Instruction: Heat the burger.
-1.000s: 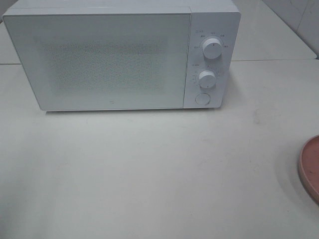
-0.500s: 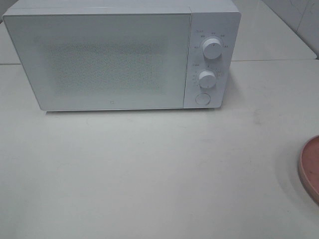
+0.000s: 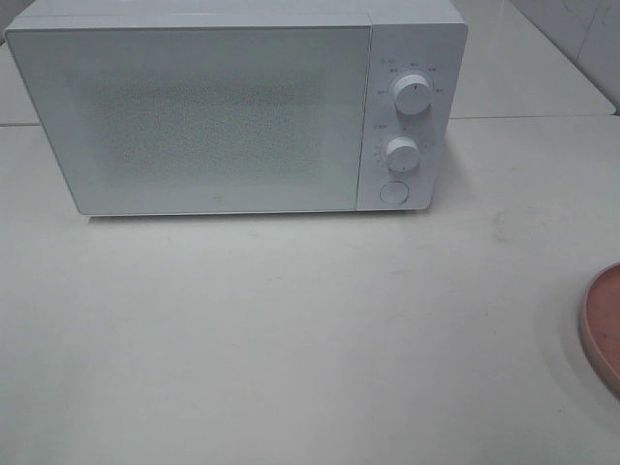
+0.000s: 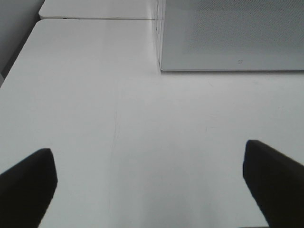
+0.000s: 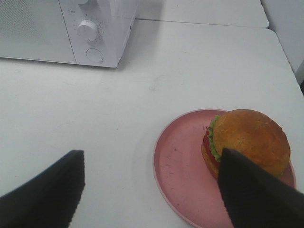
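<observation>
The burger (image 5: pixel 251 137), golden bun over green lettuce and red tomato, sits on the round pink plate (image 5: pixel 180 161) in the right wrist view. My right gripper (image 5: pixel 151 156) hangs open above the table beside the plate; one dark finger (image 5: pixel 251 194) covers the burger's near side, and nothing is held. The exterior view shows only the plate's edge (image 3: pixel 605 320) at the right border; the burger and both arms are out of that view. My left gripper (image 4: pixel 147 156) is wide open over bare table, in front of the microwave's (image 4: pixel 232 33) left corner.
The white microwave (image 3: pixel 194 116) stands at the back of the table with its door closed. Two knobs (image 3: pixel 412 95) (image 3: pixel 401 152) and a round button (image 3: pixel 393 192) sit on its right panel. The table's edge runs close to the plate on the right.
</observation>
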Robot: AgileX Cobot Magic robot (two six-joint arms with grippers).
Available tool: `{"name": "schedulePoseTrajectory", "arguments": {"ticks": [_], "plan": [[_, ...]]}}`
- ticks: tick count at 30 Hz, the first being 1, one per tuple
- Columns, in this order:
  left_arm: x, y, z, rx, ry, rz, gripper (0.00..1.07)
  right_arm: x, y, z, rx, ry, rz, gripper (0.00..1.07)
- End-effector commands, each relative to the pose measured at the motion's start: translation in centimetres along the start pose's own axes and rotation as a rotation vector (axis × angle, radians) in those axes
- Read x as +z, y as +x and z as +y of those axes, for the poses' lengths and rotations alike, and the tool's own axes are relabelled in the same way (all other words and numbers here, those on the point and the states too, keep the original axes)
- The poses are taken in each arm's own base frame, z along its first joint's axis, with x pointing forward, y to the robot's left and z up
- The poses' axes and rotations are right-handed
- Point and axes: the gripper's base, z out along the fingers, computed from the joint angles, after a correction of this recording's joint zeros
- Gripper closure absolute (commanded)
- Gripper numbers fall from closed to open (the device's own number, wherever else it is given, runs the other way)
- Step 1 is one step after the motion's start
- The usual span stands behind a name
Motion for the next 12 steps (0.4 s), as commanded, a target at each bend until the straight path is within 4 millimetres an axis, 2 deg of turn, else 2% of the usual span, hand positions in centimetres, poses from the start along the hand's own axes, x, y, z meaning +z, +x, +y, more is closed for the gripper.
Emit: {"name": "schedulePoseTrajectory", "arguments": {"ticks": [1,12], "plan": [[-0.26,0.15,-0.11,0.000,0.010,-0.018,0.04,-0.22,0.22,0.00,0.008,0.005,-0.026,0.32],[-0.26,0.15,-0.11,0.000,0.010,-0.018,0.04,-0.22,0.22,0.00,0.008,0.005,-0.026,0.32]]}}
